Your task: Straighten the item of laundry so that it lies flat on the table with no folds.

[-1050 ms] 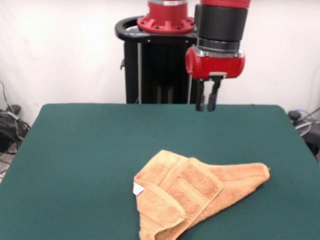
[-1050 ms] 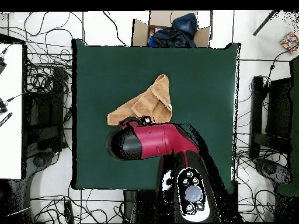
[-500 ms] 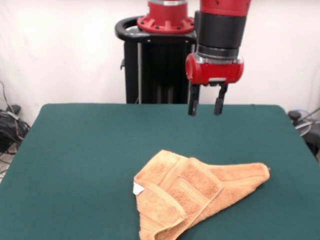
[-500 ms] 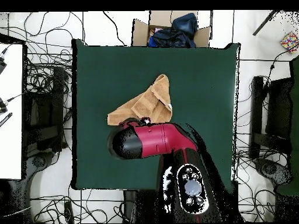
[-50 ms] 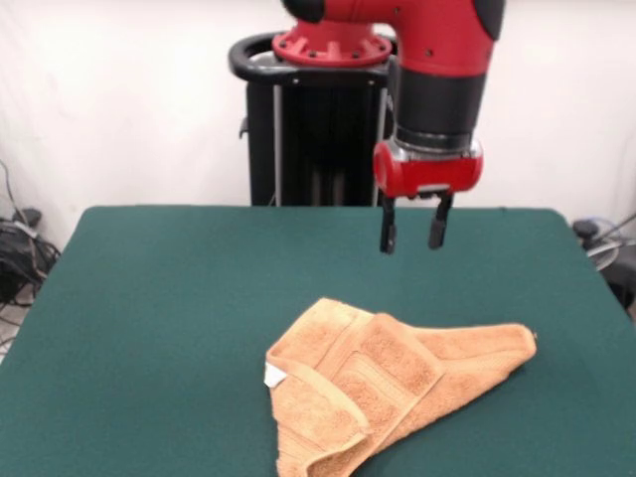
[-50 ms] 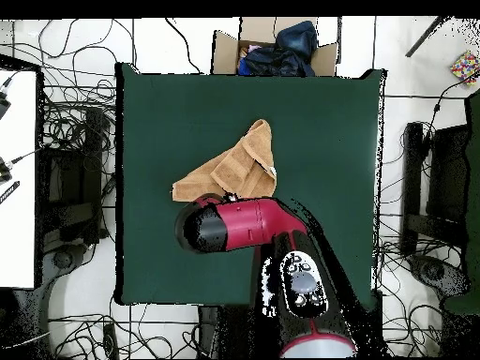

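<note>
- In the overhead view, cables (image 6: 66, 131) lie tangled on the floor left of the table (image 6: 159, 103), whose dark green top is bare apart from the laundry.
- Just beyond the table's top edge in that view sits an open cardboard box (image 6: 225, 47) holding a heap of dark blue cloth (image 6: 281, 47).
- The towel (image 5: 383, 383) lies on the table in the front view, right of centre and toward the near edge, crumpled into a rough triangle. One layer is folded over another, with a woven band showing on the top fold and one corner stretching out to the right.
- A small white tag (image 5: 273, 375) sticks out at the towel's left edge.
- In the overhead view the towel (image 6: 230, 169) sits near the table's middle, its long point reaching down and to the left.
- The red and black arm (image 5: 437, 89) comes straight down from above, wrist vertical.
- The gripper (image 5: 409, 234) hangs in the air over the table, behind the towel and well clear of it. Its two dark fingers (image 5: 388, 231) point down, spread apart with a clear gap between them and nothing held.
- From overhead the arm (image 6: 244, 225) covers the table just below the towel, hiding the gripper.
</note>
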Motion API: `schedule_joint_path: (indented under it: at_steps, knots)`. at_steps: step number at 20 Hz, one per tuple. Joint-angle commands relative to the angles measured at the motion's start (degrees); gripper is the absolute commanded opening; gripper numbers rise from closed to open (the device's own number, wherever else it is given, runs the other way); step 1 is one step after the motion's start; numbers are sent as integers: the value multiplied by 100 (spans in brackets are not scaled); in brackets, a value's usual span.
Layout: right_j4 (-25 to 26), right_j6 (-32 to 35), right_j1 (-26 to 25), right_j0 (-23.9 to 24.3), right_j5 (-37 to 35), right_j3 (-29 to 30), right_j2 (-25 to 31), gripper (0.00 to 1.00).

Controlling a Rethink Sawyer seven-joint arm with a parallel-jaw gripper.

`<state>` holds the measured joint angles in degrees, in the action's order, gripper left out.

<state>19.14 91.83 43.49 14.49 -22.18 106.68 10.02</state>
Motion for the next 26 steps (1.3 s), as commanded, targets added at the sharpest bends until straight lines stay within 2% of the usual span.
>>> schedule_joint_path:
  at_steps: [1,14,21,26]
  knots:
    - [48,803,-687,-188,564,-263,149,100]
    - [-231,1074,-1251,-639,946,-919,-183,100]
    - [-556,1107,-1098,-742,272,-1148,-320,100]
    - [-628,1137,-965,-824,383,-1109,-462,100]
